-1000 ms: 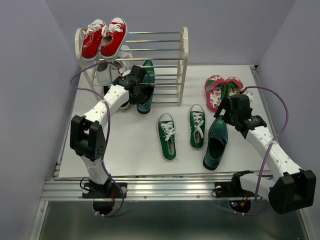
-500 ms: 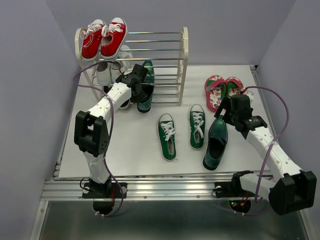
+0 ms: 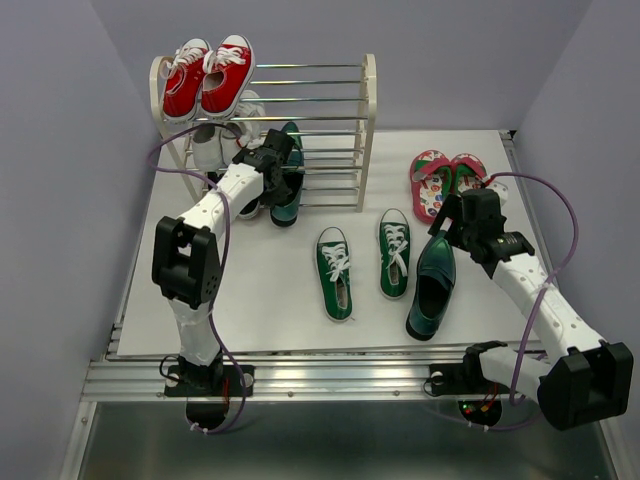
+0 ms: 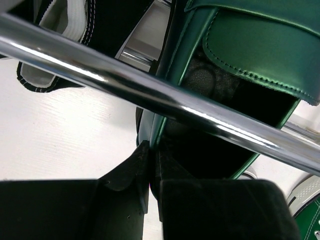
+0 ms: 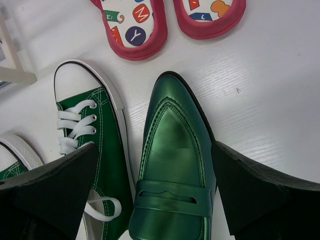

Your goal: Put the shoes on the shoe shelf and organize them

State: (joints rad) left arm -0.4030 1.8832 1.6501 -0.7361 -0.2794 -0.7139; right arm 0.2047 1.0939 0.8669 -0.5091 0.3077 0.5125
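While the left arm reaches to the shoe shelf, the left fingers are squeezed tight on the thin side wall of a shiny teal loafer. One finger is inside the shoe and one is outside. The toe of this loafer pokes in among the silver rods near the middle of the shelf, low down, and its heel sticks out at the front. In the left wrist view a silver rod runs across right over the shoe's opening. I cannot tell if the shoe rests on a rod or hangs from the fingers.

The right fingers are spread wide apart and hold nothing. They hang over the toe of the other teal loafer, one finger on each side of it. I cannot tell if they touch it. This loafer lies flat on the white desk, toe pointing to the back.

Two green sneakers with white laces lie on the desk just left of that loafer, side by side with a gap between them. The nearer one almost touches the loafer.

The pink-red flip-flops lie side by side on the desk behind the right fingers, to the right of the shelf.

Two red sneakers sit on the top level of the shelf, at its left end. A white sneaker sits under them.
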